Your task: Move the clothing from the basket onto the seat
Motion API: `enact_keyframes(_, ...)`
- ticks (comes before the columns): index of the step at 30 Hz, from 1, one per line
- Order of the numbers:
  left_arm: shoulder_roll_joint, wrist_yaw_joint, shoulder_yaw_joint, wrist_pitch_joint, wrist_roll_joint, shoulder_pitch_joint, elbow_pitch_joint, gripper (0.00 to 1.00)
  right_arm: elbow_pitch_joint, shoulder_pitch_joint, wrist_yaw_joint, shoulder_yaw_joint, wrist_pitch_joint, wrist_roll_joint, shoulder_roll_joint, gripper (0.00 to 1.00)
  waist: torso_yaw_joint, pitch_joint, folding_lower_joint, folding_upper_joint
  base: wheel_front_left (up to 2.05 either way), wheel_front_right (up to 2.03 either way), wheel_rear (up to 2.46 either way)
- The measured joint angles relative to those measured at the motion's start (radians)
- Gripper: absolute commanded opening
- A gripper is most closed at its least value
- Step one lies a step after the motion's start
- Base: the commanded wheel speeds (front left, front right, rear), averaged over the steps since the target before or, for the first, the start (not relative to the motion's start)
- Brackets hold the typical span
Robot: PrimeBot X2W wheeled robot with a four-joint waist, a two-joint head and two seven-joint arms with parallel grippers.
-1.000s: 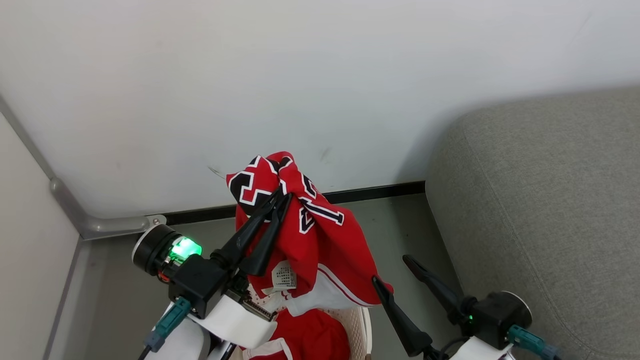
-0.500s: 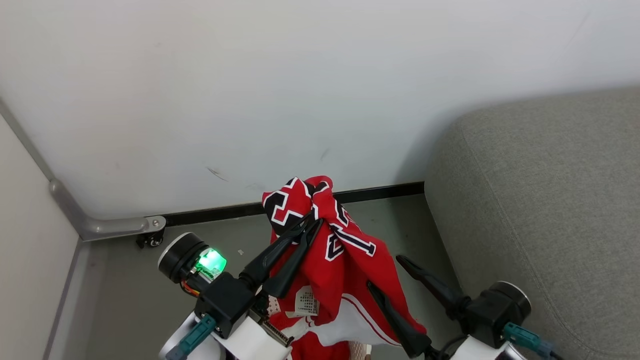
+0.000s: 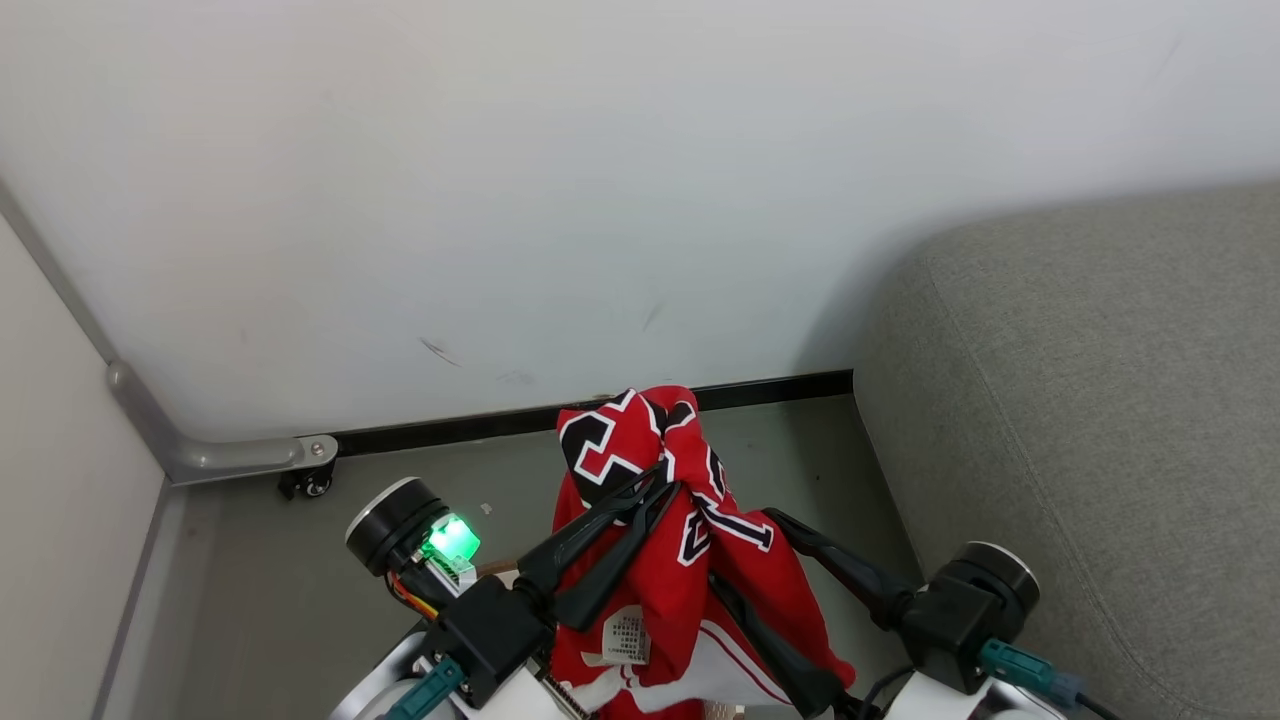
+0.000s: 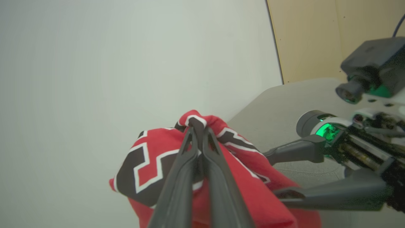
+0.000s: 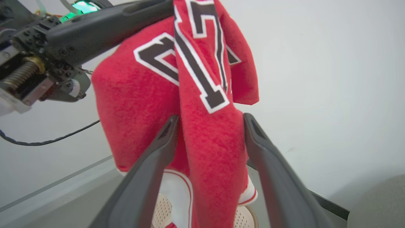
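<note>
The red jersey (image 3: 690,570) with black, white-outlined numbers hangs bunched above the floor, pinched near its top by my left gripper (image 3: 665,490), which is shut on it. In the left wrist view the left gripper (image 4: 197,125) clamps a fold of the jersey (image 4: 148,164). My right gripper (image 3: 740,548) is open, its two fingers on either side of the hanging cloth. The right wrist view shows the right gripper (image 5: 210,120) straddling the jersey (image 5: 208,142). Below it a bit of the cream perforated basket (image 5: 243,218) shows. The grey seat (image 3: 1100,400) lies to the right.
A white wall (image 3: 600,200) with a black baseboard (image 3: 450,425) stands close ahead. A metal rail (image 3: 230,455) with a small caster (image 3: 310,485) sits at the left. Grey floor (image 3: 250,580) runs between wall and seat. A wooden panel (image 4: 316,38) rises behind the seat.
My left gripper has carried the jersey to the right and lower in the head view. The cloth now hangs between the right gripper's open fingers. The camera has shifted a little.
</note>
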Motion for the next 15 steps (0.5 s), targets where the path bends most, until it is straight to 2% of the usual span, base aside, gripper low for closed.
enact_keyframes(9, 0.023, 0.000, -0.054, 0.000, 0.000, -0.018, -0.013, 0.00, 0.018, -0.021, 0.000, 0.037, 0.000, 0.002, -0.006, 1.00, -0.003, -0.004, 0.0000, 0.0000, 0.00, 0.00, 0.00)
enact_keyframes(15, 0.044, 0.000, -0.101, 0.000, -0.007, -0.022, -0.017, 0.00, 0.057, -0.037, 0.000, 0.102, 0.000, -0.012, -0.037, 1.00, -0.006, -0.003, 0.0000, 0.0000, 0.00, 0.00, 0.00)
